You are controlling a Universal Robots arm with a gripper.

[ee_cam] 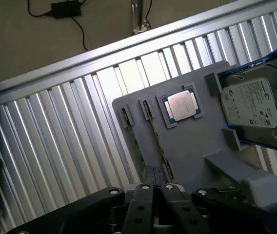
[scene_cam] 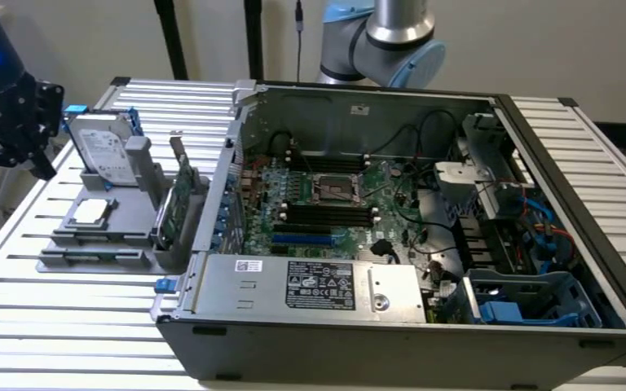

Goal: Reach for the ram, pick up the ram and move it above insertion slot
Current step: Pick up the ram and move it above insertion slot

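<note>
On grey tray (ee_cam: 192, 146), processor (ee_cam: 181, 105), hard drive (ee_cam: 255, 105), tool (ee_cam: 157, 187) clenched above

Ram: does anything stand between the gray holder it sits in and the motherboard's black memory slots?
Yes. The computer case's side wall rises between the gray holder and the black memory slots inside the case. A broader green card with a metal bracket also stands on the holder's side nearest that wall.

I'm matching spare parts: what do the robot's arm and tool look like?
The silver tubular arm has light blue rounded joint caps. The matte black tool is built from angular linkage bars joined by small silvery pins.
</note>
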